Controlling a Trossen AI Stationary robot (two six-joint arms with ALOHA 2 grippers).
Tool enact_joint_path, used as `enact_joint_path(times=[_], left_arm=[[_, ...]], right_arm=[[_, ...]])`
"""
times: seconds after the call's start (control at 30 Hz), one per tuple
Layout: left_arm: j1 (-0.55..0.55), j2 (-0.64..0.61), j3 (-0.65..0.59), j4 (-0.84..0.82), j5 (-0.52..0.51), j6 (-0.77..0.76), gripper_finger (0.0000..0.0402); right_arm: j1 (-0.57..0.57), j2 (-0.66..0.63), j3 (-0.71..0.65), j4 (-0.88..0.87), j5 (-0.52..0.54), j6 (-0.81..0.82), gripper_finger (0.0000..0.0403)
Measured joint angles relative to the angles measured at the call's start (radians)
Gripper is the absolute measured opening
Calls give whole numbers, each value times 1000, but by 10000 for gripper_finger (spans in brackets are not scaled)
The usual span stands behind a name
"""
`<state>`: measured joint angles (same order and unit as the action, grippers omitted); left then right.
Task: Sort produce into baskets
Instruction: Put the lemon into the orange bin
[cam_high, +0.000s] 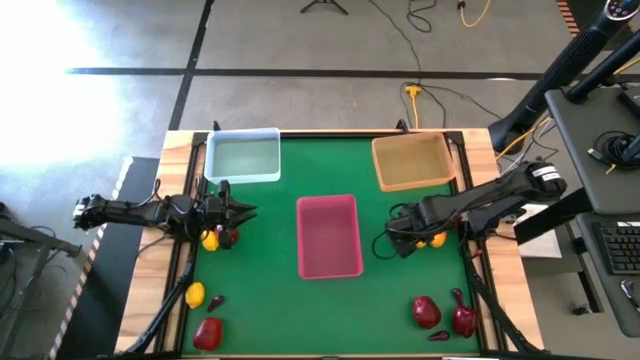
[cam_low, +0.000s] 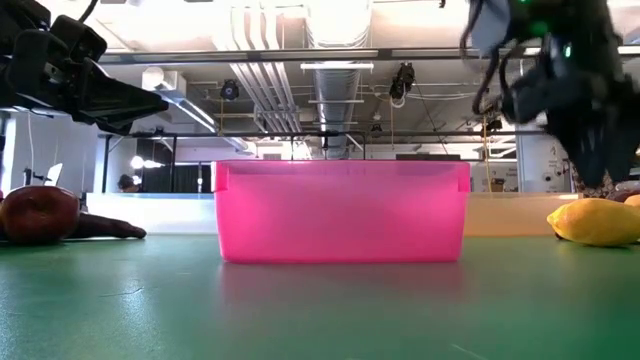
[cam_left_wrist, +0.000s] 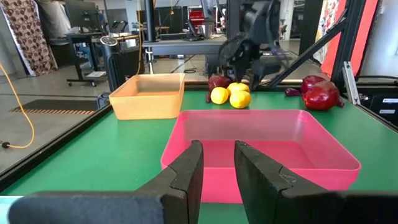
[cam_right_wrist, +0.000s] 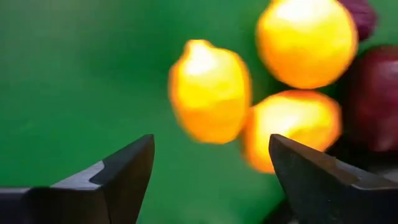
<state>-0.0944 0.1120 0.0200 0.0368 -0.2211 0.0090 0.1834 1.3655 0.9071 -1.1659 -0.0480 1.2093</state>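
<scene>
Table (cam_high: 250, 270) in green carries three trays, all seemingly bare: the long pink-red tray (cam_high: 329, 236) at centre, the pale blue tray (cam_high: 243, 156) at its 11 o'clock and the tan-orange tray (cam_high: 412, 161) at its 1 o'clock.

The left gripper (cam_left_wrist: 217, 149) hovers at the pink tray's 9 o'clock. Its jaws are a narrow gap apart and hold nothing. The right gripper (cam_right_wrist: 211, 138) is low at the tray's 3 o'clock with its jaws wide apart, lined up on a cluster of lemons (cam_right_wrist: 210, 90) but not yet around one.

Sorting looks barely begun, and the step in hand appears to be the right arm's first pick. The next move calls for closing on a single lemon without nudging the ones touching it, then carrying it to a tray.

- **Red fruits:** five as far as I can tell. Two sit at 5 o'clock (cam_high: 426, 312), one at 7 o'clock (cam_high: 208, 333), one against the lemon cluster and a small one by the left gripper.
- **Lemons:** five. Three are in the cluster, one is beside the left gripper (cam_high: 210, 240) and one is at 7 o'clock (cam_high: 195, 294).
- **Maroon pieces:** about three. One is at 7 o'clock (cam_high: 215, 300) and two at 5 o'clock, though they are too small to be sure.
</scene>
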Motion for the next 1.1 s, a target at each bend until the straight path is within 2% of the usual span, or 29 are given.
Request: enact_joint_path(times=[0.1, 0.23, 0.37, 0.57, 0.73, 0.9, 1.0, 1.1], left_arm=[[0, 0, 0, 0, 0, 0, 75], [0, 0, 0, 0, 0, 0, 75], [0, 0, 0, 0, 0, 0, 75], [0, 0, 0, 0, 0, 0, 75], [0, 0, 0, 0, 0, 0, 75], [0, 0, 0, 0, 0, 0, 75], [0, 0, 0, 0, 0, 0, 75], [0, 0, 0, 0, 0, 0, 75]], right_arm=[[-24, 28, -17, 92, -13, -33, 296], [-67, 69, -38, 110, 20, -64, 292], [-87, 116, -56, 157, -35, -87, 292], [-93, 173, -49, 259, -30, -43, 284], [-99, 171, -26, 264, -63, 47, 297], [-117, 137, -10, 267, -63, 214, 344], [-121, 118, 0, 269, -45, 354, 369], [-121, 114, -2, 270, 19, 515, 378]])
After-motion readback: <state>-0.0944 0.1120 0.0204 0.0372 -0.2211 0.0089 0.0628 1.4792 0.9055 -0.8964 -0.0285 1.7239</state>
